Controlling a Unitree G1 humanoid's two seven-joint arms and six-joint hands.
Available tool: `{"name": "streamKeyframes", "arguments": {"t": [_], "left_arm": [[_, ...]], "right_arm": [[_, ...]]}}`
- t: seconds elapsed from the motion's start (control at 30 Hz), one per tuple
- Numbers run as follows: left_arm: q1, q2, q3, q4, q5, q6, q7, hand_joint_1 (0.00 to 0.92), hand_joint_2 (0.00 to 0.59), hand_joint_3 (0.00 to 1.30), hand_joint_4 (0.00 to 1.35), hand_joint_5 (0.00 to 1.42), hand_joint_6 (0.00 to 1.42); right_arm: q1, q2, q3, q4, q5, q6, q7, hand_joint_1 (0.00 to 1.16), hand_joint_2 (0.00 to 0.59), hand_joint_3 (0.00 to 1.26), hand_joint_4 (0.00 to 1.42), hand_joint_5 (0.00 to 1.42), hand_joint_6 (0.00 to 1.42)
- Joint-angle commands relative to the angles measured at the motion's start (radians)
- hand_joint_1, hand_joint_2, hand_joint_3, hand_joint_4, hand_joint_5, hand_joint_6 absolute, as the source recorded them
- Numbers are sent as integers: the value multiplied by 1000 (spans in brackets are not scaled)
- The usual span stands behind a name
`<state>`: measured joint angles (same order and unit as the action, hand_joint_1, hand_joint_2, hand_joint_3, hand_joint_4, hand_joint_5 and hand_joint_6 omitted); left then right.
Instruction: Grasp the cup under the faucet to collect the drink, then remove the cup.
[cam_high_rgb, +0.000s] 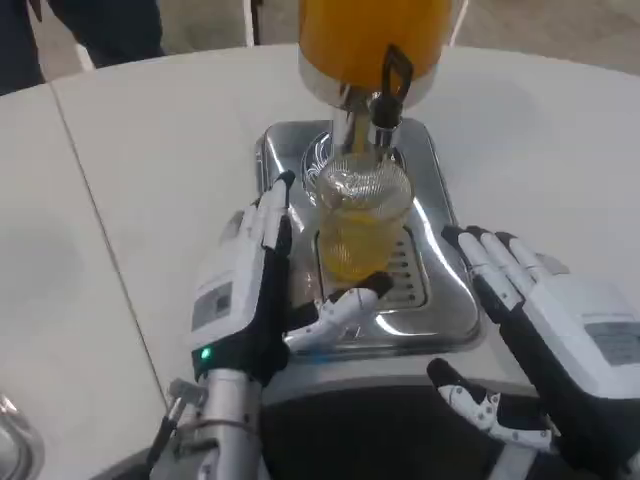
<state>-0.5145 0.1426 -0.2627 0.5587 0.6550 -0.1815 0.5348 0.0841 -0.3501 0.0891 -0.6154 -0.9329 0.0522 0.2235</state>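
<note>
A clear ribbed cup (360, 220), about half full of orange drink, stands on the silver drip tray (440, 300) under the black faucet (385, 95) of the orange drink dispenser (375, 40). My left hand (255, 290) lies just left of the cup with fingers stretched along its side and thumb reaching under its front; it holds nothing. My right hand (545, 330) hovers open to the right of the tray, well clear of the cup.
The white round table (150, 150) spreads around the tray. A seam (90, 200) runs down the table at left. A dark-clothed person (90, 25) stands at the far left edge. A shiny metal rim (10, 435) shows at bottom left.
</note>
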Motion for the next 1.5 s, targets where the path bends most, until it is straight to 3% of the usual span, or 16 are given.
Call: {"name": "streamKeyframes", "arguments": {"t": [0.03,0.43,0.53,0.67,0.8,1.0,1.27,1.5], "left_arm": [[-34,-23,-23,48,-2,-24,26,208,55,0,0,39,21],[-103,-47,-44,142,-12,-45,62,214,57,0,0,52,33],[-135,-54,-45,180,-17,-44,72,215,59,0,0,57,34],[-164,-55,-52,217,-13,-49,87,215,60,0,0,60,37],[-176,-51,-59,239,-14,-55,94,202,53,0,0,64,40],[-197,-51,-63,272,-18,-42,99,183,52,0,0,64,42],[-239,-70,-51,314,-38,-34,109,180,51,0,0,67,47],[-246,-83,-50,333,-59,-66,126,191,43,0,0,106,82]], "right_arm": [[15,6,-5,-11,0,9,4,584,410,0,0,0,62],[10,41,18,-26,-31,38,18,580,407,0,0,0,62],[19,30,16,-26,-63,29,-2,577,406,0,0,0,62],[51,42,30,-40,-173,49,-5,526,427,0,0,0,48],[85,22,27,-31,-135,24,14,513,428,0,0,0,48],[59,44,25,-38,-102,45,41,510,433,0,0,0,48],[39,33,16,-38,-95,55,77,509,437,0,0,0,56],[32,46,25,-43,-96,70,87,515,428,0,0,0,74]]}}
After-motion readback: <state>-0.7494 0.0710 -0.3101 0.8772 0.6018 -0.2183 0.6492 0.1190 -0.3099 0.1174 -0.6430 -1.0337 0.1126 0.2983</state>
